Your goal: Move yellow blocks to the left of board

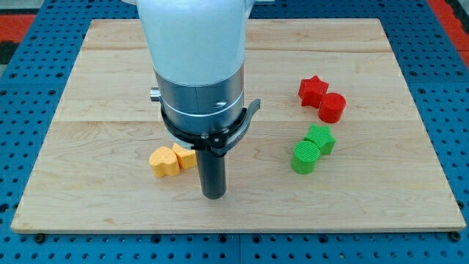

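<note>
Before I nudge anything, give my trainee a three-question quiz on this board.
1. True or false: my tip sits at the view's right of the yellow blocks.
2. Which blocks lie nearest the view's right edge? A) red B) yellow C) green
3. How many green blocks are there?

Key:
1. True; the yellow heart block and the other yellow block are just left of it.
2. A; the red star block and red cylinder block.
3. Two: the green cylinder block and the green block behind it.
</note>
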Controlling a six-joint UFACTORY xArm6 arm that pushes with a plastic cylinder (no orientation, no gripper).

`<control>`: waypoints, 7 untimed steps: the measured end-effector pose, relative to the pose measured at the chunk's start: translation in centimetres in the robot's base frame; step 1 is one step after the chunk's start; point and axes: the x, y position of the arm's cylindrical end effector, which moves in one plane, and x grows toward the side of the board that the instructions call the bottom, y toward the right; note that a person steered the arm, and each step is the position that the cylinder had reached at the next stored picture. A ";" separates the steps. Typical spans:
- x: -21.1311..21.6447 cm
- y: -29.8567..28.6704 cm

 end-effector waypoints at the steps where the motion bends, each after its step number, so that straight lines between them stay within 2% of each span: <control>1: 0.0 0.0; 5: 0.1 2.1; 7: -2.2 3.6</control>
